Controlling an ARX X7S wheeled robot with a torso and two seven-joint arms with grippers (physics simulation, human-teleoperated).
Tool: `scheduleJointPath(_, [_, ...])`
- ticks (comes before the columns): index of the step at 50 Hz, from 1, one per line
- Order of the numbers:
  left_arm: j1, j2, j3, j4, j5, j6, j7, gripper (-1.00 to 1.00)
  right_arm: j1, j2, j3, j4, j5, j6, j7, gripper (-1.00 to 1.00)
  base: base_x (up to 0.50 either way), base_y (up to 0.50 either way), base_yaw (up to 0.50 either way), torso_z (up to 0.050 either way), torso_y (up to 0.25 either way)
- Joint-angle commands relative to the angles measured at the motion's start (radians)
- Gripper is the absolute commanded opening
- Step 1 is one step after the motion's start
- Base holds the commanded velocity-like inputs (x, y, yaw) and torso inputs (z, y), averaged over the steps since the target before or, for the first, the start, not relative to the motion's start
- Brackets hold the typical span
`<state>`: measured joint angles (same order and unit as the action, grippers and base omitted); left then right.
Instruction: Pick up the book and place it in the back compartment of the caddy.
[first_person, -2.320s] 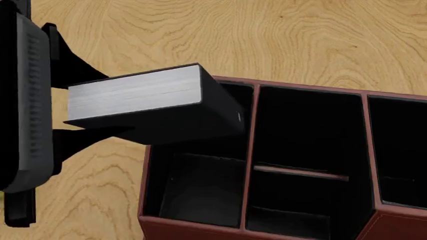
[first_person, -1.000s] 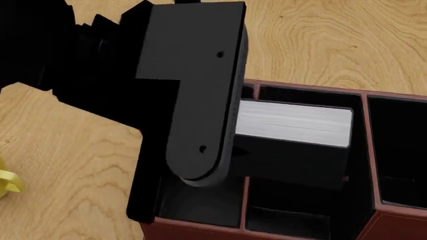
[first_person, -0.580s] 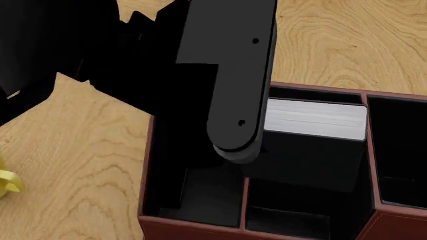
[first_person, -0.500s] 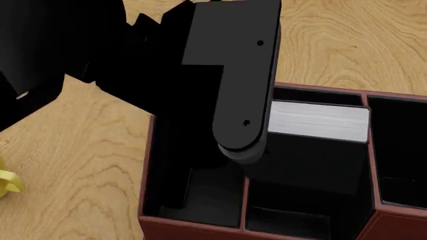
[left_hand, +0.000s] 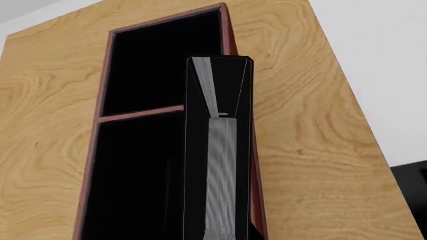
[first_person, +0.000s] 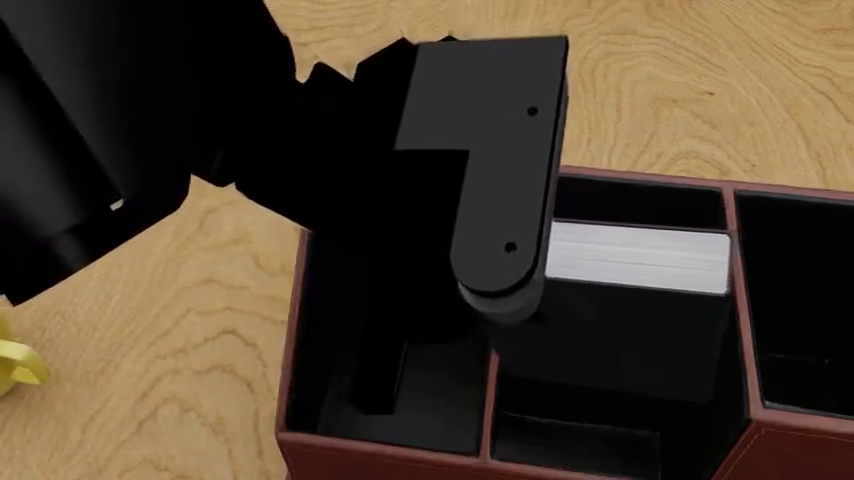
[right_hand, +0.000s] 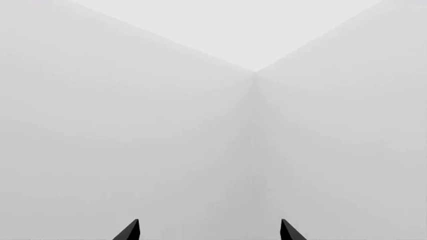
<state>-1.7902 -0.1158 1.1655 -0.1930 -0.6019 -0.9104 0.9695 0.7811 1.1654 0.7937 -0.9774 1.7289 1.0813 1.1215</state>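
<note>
Left gripper (first_person: 514, 300) pinches the book (first_person: 638, 258), held on edge at frame centre-right, pale page edges up, partly sunk into the caddy (first_person: 300, 330) middle strip. Probably over the back compartment (left_hand: 163, 65), though the arm hides its floor. Lower straight, keep covers clear of the divider (left_hand: 140, 114), then release. Right gripper (right_hand: 209, 231) spread, idle.

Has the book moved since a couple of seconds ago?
Yes. The book sank slightly lower into the caddy's middle strip, now held by the left hand.
</note>
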Motion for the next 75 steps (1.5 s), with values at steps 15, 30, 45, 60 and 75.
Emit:
scheduleJointPath(15, [0.058, 0.010, 0.003, -0.070, 0.006, 0.080, -0.019, -1.00, 0.003, -0.013, -0.027, -0.002, -0.033, 0.003, -0.009, 1.00, 0.00, 0.00, 0.00, 0.000, 0.001])
scheduleJointPath(30, [0.090, 0.008, 0.036, -0.058, 0.011, 0.084, -0.027, -1.00, -0.015, -0.027, 0.015, -0.007, -0.022, 0.023, -0.014, 1.00, 0.00, 0.00, 0.00, 0.001, 0.001])
scheduleJointPath(45, [0.113, 0.021, 0.051, -0.094, 0.017, 0.116, -0.024, -1.00, -0.034, -0.067, 0.051, -0.012, -0.058, 0.056, -0.061, 1.00, 0.00, 0.00, 0.00, 0.000, 0.001])
scheduleJointPath(60, [0.142, 0.044, 0.056, -0.139, 0.026, 0.170, -0.029, -1.00, -0.050, -0.082, 0.082, -0.014, -0.069, 0.075, -0.082, 1.00, 0.00, 0.00, 0.00, 0.000, 0.001])
scheduleJointPath(75, [0.181, 0.072, 0.071, -0.205, 0.047, 0.240, -0.043, -1.00, -0.075, -0.099, 0.137, -0.023, -0.064, 0.098, -0.101, 1.00, 0.00, 0.00, 0.00, 0.001, 0.001])
